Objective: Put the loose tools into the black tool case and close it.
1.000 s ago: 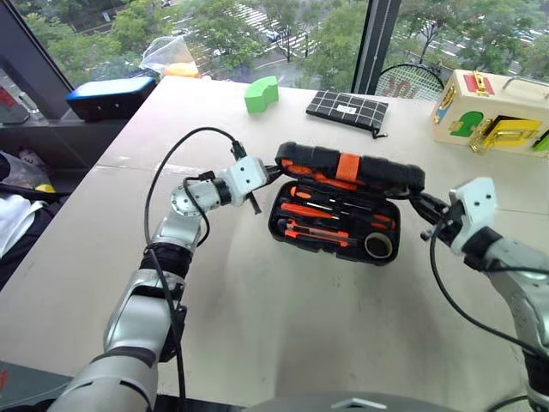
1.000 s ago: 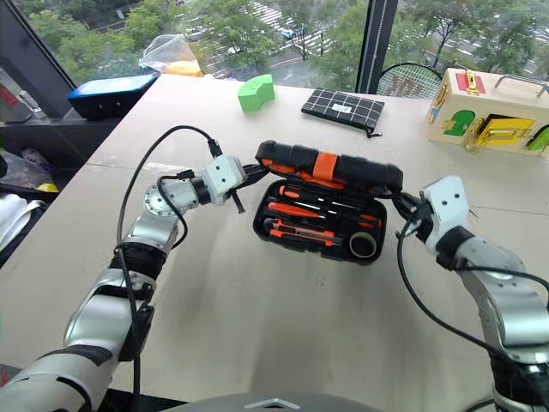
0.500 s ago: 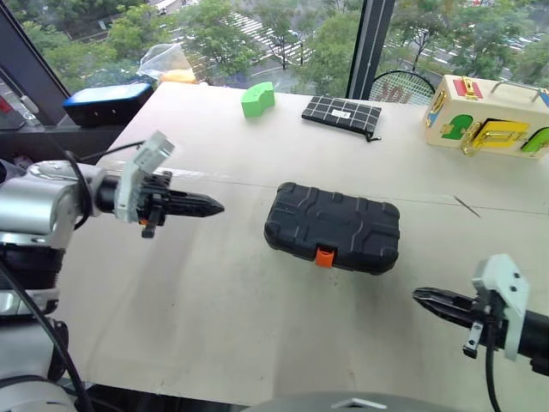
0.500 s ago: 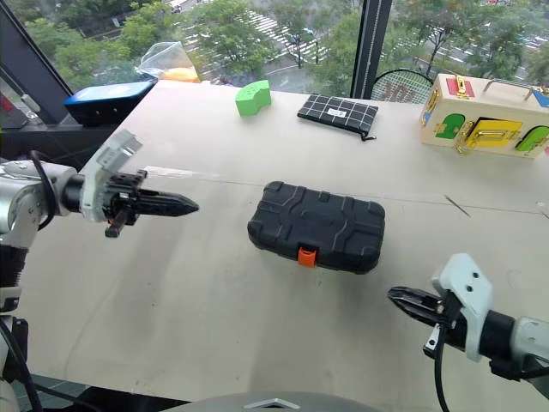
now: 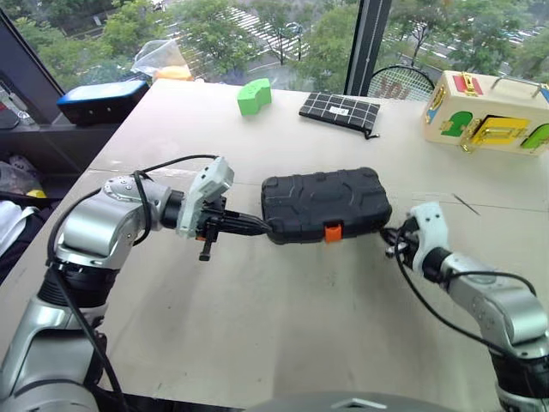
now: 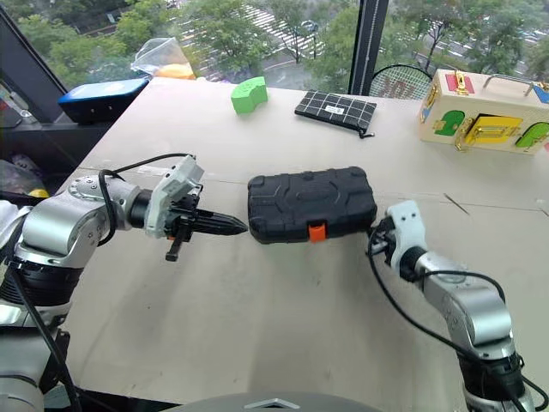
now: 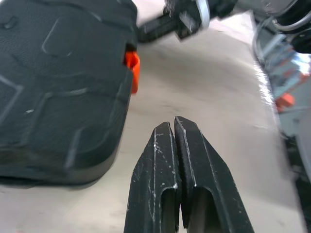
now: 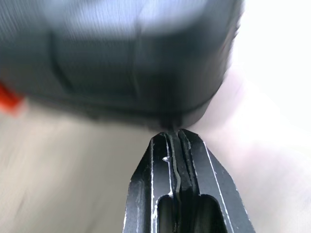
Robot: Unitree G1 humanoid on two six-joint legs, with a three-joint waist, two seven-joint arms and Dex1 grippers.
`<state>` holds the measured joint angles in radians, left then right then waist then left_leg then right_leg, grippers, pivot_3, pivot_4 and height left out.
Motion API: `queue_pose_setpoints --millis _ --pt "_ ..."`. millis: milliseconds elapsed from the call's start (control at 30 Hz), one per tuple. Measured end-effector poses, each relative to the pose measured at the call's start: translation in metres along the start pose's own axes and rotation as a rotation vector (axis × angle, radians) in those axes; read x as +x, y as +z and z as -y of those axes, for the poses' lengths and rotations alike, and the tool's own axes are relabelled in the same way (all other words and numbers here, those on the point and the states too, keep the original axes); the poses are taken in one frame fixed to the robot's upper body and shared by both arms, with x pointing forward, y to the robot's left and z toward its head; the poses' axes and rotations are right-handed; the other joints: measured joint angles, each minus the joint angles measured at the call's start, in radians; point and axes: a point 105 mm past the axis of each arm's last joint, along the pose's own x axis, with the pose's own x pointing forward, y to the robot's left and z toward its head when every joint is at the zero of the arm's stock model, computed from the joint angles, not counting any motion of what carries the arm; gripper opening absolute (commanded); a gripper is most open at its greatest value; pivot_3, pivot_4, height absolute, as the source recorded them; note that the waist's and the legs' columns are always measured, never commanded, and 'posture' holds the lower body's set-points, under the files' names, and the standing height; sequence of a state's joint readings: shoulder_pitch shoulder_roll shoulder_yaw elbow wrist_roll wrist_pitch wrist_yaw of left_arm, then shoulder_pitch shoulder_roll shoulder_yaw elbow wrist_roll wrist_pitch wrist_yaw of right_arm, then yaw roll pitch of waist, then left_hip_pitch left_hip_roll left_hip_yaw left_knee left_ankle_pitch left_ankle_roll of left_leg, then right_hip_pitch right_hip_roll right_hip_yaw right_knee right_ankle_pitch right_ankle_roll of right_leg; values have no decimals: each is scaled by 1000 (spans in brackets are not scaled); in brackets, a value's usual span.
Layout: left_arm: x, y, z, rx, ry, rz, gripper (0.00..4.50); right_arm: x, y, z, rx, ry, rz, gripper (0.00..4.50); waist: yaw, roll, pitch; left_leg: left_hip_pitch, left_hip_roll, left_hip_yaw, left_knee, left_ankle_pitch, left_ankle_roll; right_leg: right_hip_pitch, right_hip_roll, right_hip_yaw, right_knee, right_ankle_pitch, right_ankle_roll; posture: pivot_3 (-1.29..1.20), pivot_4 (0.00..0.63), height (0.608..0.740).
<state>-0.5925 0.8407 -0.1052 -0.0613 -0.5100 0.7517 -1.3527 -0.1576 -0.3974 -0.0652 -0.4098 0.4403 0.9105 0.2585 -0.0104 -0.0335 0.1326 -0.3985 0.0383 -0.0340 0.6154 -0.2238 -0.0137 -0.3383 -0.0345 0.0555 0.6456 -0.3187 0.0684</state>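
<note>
My work surface was a pale beige table (image 5: 283,343) set against a window. At its middle lay the closed black ribbed plastic tool case (image 5: 325,202), its small orange latch (image 5: 333,232) on the side facing me. Along the far edge rested a green curved foam block (image 5: 254,94), a flat black checked pouch (image 5: 340,110) and, at my far right, a cream wooden box with coloured doors and latches (image 5: 485,112). A clear plastic bag holding something orange (image 5: 163,60) sat at the far left corner.
</note>
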Motion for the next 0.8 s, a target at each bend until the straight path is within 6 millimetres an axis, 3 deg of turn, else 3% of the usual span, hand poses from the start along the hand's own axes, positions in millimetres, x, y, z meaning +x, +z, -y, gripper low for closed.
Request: queue_pose_setpoints --millis 133,200,333,400,467,567,800 --pt "35 17 -25 83 85 22 66 21 24 9 41 -31 69 0 5 0 1 -1 -1 0 1 0 0 0 0 0 1 0 0 0 150 740" --pt "51 19 -34 120 102 -3 66 19 15 11 2 -10 20 0 6 1 0 -2 -1 0 -1 0 0 -2 0 0 2 0 0 0 150 740" --pt "58 5 -44 117 119 -88 66 -3 -10 8 -38 40 -89 0 -3 2 0 -3 -1 0 -2 -2 3 -3 0 0 8 0 0 0 150 740" --pt "59 5 -47 158 131 -117 66 -13 -13 -3 -42 99 -106 0 -7 3 -1 -1 0 0 -2 -2 4 -3 0 1 6 0 0 0 150 740" --pt "58 0 -52 177 143 -149 66 -18 -1 -33 -48 216 -57 0 -13 4 -3 2 0 1 -1 -2 4 0 1 2 4 0 0 0 150 740" --pt "58 -4 -54 183 145 -160 66 -10 6 -64 -48 315 -26 0 -19 3 -6 5 0 0 2 -2 4 1 2 2 7 0 0 0 150 740" --pt "57 -3 -55 191 138 -155 66 19 5 -81 -42 345 -39 0 -18 2 -7 3 0 0 3 -2 4 -1 2 1 10 0 0 0 150 740"
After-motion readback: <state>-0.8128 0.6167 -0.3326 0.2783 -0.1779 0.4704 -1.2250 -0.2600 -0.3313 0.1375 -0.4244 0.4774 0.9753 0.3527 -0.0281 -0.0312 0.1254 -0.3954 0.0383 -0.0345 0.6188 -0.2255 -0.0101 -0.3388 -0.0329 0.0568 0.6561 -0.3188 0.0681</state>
